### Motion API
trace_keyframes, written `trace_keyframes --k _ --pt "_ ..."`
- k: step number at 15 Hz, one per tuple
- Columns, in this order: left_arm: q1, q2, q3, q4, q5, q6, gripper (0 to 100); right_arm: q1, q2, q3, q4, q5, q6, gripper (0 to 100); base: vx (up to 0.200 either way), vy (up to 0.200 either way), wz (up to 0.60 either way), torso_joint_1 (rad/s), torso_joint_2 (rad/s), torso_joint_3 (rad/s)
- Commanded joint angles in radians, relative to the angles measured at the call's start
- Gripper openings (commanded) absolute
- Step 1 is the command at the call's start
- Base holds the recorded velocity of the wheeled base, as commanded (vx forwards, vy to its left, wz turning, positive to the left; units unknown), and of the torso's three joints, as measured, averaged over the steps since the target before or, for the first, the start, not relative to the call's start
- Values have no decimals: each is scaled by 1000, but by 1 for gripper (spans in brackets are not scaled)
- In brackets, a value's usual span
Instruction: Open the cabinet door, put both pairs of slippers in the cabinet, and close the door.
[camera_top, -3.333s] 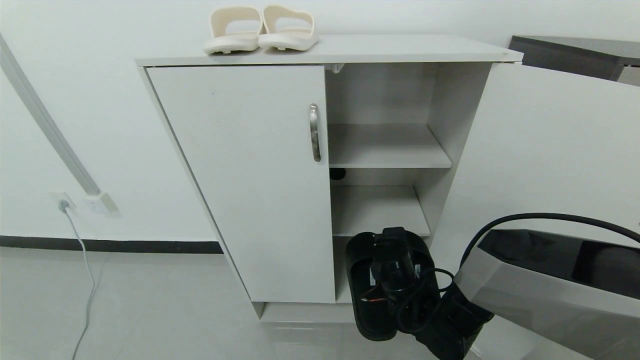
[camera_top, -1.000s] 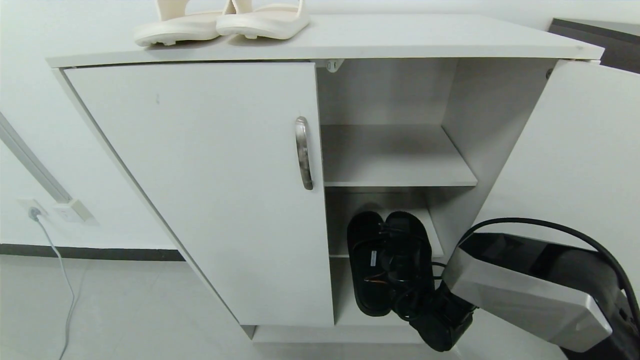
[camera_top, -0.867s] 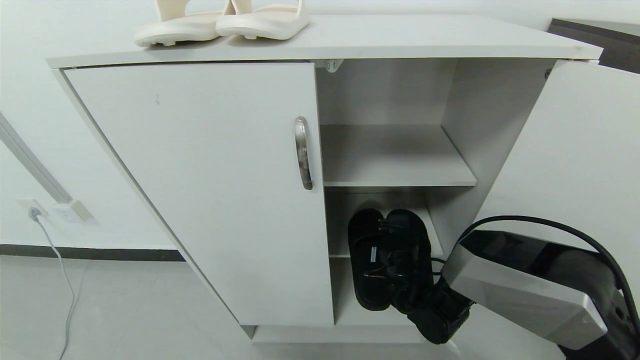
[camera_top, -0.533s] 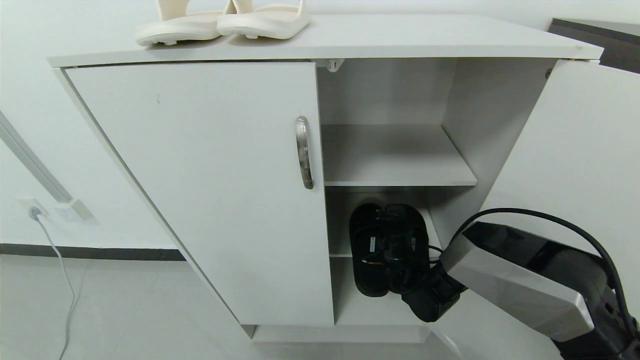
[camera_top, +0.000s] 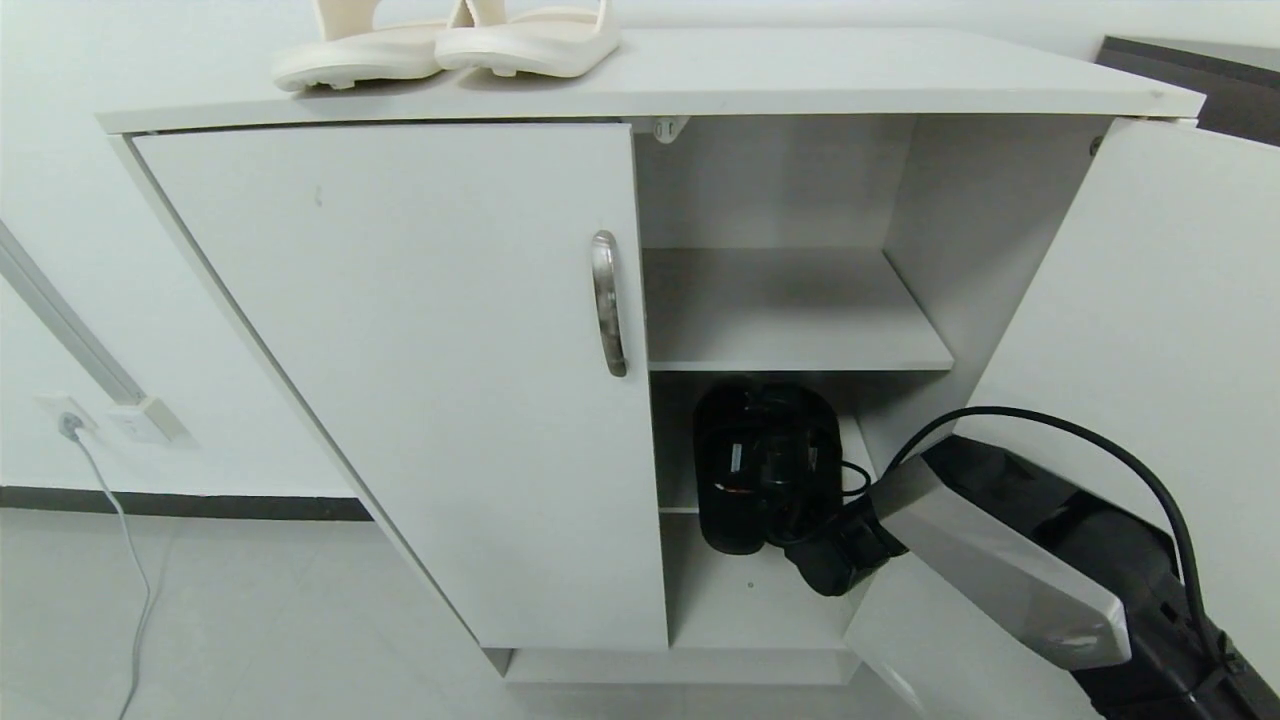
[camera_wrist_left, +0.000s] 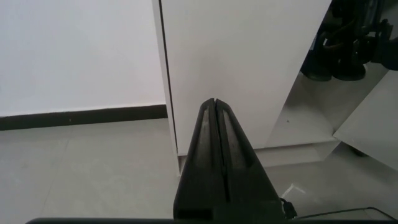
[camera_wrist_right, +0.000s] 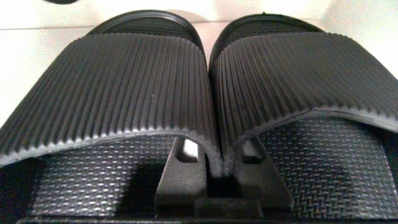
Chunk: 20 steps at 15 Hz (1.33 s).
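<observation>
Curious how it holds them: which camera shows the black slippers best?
Right wrist view: the black slippers close up, straps pinched by the right gripper. Head view shows them smaller, at the open cabinet; left wrist view, a distant dark glimpse.

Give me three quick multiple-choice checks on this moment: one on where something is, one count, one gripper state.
1. Where do the cream slippers lie?
A. on the cabinet top
B. inside the cabinet
C. in a gripper

2. How many cabinet doors stand open?
A. none
B. one
C. both

3. The left gripper is:
A. open
B. shut and empty
C. shut on a slipper

Answers:
1 A: the pair sits side by side on the top, toward its left end.
2 B: the right door is swung out, while the left door is closed.
3 B: its fingers meet with nothing between them. It is the right gripper that pinches the black slippers.
</observation>
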Motion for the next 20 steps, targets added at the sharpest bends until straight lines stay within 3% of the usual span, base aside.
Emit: trace_keyframes --k 1,6,13,14,17,20 --pt "0 1 0 0 0 0 0 -5 14 -28 4 8 0 0 0 0 0 0 0 0" --pt "0 1 0 0 0 0 0 -24 21 -132 113 18 0 0 0 0 0 0 0 0" --pt "0 1 0 0 0 0 0 -26 41 -146 129 15 -1 0 0 0 0 0 0 0" --pt "0 1 0 0 0 0 0 -24 41 -146 129 15 -1 100 0 0 0 0 0 0" --pt "0 1 0 0 0 0 0 -21 31 -117 121 11 -1 100 0 0 0 0 0 0" --pt "0 1 0 0 0 0 0 -14 -38 2 93 11 0 100 0 0 0 0 0 0"
